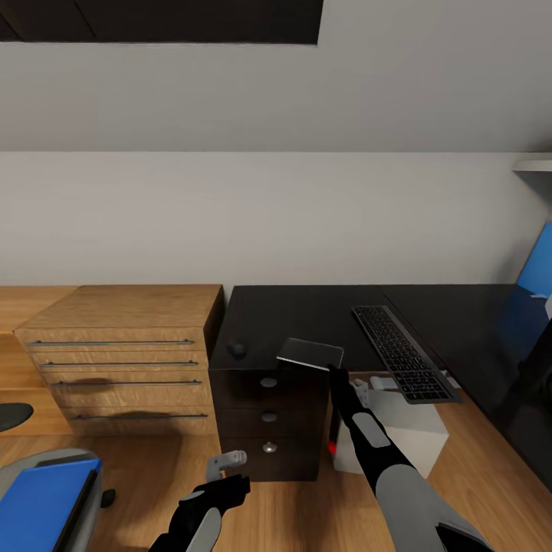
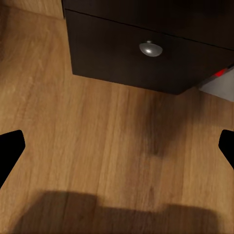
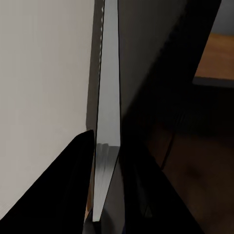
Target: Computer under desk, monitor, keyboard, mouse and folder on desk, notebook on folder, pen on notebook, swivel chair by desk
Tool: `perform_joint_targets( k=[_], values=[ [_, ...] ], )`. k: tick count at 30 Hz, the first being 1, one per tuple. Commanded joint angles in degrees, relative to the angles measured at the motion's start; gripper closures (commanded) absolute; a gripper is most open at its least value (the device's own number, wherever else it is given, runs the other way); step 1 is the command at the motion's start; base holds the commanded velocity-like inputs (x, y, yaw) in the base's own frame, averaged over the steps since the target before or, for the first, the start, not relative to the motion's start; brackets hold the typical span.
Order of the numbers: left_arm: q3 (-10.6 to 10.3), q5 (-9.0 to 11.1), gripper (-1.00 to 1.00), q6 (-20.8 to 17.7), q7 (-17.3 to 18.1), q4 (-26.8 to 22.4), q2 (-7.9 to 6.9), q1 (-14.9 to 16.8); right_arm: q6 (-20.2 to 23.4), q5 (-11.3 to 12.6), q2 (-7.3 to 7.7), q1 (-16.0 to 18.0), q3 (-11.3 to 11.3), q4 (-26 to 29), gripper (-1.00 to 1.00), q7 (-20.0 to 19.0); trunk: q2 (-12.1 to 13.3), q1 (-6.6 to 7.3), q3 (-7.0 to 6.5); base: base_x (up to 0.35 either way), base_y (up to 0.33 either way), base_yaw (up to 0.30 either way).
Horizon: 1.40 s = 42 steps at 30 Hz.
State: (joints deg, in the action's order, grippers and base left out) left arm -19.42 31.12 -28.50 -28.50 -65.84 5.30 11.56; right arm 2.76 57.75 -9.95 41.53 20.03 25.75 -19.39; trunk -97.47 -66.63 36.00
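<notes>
My right gripper (image 1: 335,369) is shut on the thin grey notebook (image 1: 310,353), holding it tilted just above the front edge of the black desk (image 1: 307,314). In the right wrist view the notebook (image 3: 107,112) stands edge-on between the fingers (image 3: 73,185). The small black mouse (image 1: 237,349) lies on the desk left of it. To the right, the keyboard (image 1: 402,360) lies slanted and overhangs the desk's edge. The light grey computer (image 1: 402,437) stands under the desk. The blue folder (image 1: 42,502) lies on the swivel chair (image 1: 15,468). My left gripper (image 1: 228,462) hangs open near the floor.
The dark drawer unit (image 1: 268,418) with round knobs (image 2: 150,48) stands under the desk's left end, close to my left gripper (image 2: 117,146). A low oak cabinet (image 1: 123,360) is left of it. A blue wall panel (image 1: 537,264) shows at the right.
</notes>
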Motion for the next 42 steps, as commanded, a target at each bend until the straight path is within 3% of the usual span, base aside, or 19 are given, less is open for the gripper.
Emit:
perform_joint_targets(
  k=[1, 2, 20, 42],
  values=[
    [-0.1, 0.6, -1.0, -0.1, -0.6, -0.1, -0.02, 0.0, 0.3, 0.6, -0.04, 0.0, 0.3, 0.0, 1.0, -0.4, 0.0, 0.0, 0.06, 0.0, 0.0, 0.0],
    [-0.1, 0.6, -1.0, -0.1, -0.6, -0.1, -0.03, 0.0, 0.4, 0.6, -0.04, 0.0, 0.2, -0.1, -1.0, -0.3, 0.0, 0.0, 0.06, 0.0, 0.0, 0.0],
    [0.0, 0.7, -1.0, -0.1, -0.2, -0.1, -0.1, 0.0, 0.4, 0.6, -0.04, 0.0, 0.3, -0.1, -1.0, -0.3, 0.0, 0.0, 0.06, -0.001, 0.0, 0.0],
    [0.1, 0.7, -1.0, -0.1, -0.2, -0.2, -0.14, 0.0, 0.3, 0.6, -0.04, 0.0, 0.3, -0.1, -1.0, -0.2, 0.0, 0.0, 0.06, -0.124, -0.017, 0.0]
  ],
)
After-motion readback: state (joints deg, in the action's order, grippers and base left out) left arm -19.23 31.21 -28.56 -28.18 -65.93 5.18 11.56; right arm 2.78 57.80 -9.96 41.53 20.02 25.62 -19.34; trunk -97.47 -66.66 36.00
